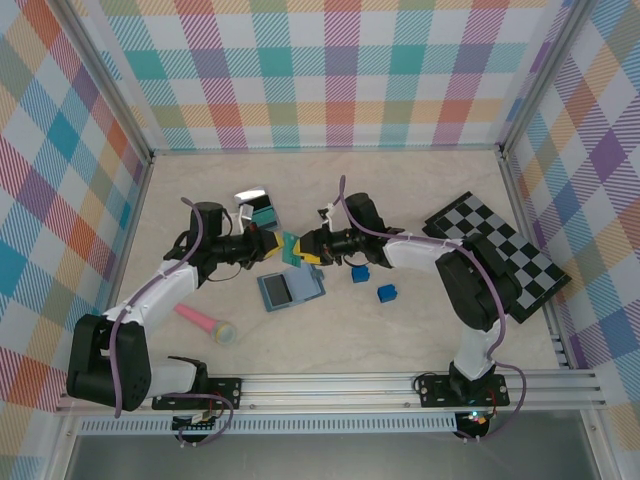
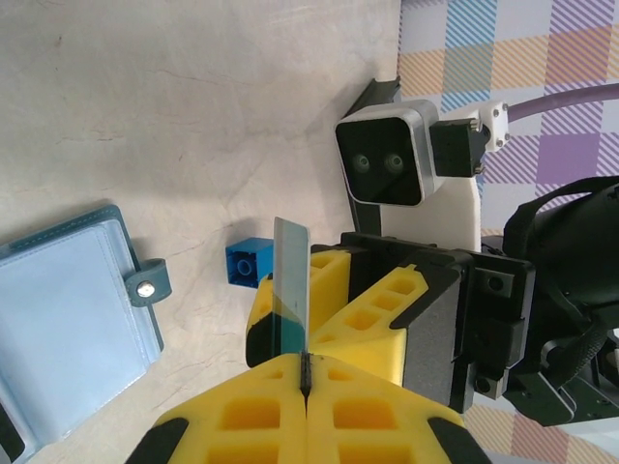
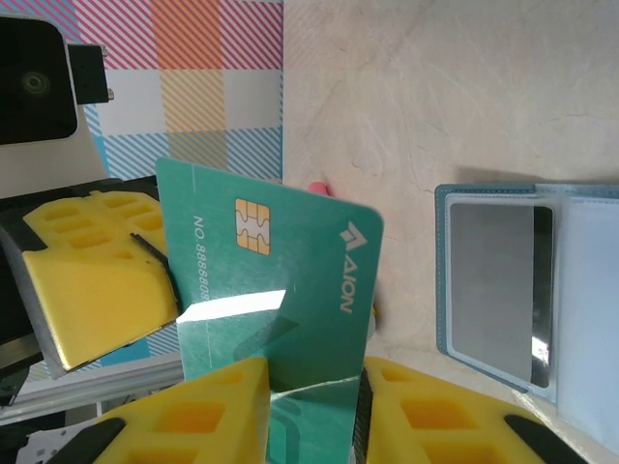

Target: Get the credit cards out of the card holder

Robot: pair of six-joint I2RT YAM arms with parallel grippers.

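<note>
A teal-green credit card point(image 1: 290, 248) hangs above the table between my two grippers. My left gripper point(image 2: 308, 372) is shut on one end of the credit card point(image 2: 290, 280), which is edge-on in the left wrist view. My right gripper point(image 3: 311, 416) faces it with its fingers apart. The credit card point(image 3: 271, 261) stands broadside ahead of them and passes behind the left finger point(image 3: 193, 416). The slate-blue card holder point(image 1: 290, 290) lies open on the table just in front. A grey sheet shows behind one clear pocket of the card holder point(image 3: 503, 271).
Two bright blue cubes point(image 1: 360, 272) point(image 1: 387, 293) sit right of the card holder. A black-and-grey checkerboard point(image 1: 500, 252) lies at the far right. A pink stick-like object point(image 1: 205, 322) rests near the left arm. A shiny silver piece point(image 1: 252, 203) lies behind the grippers. Plaid walls enclose the table.
</note>
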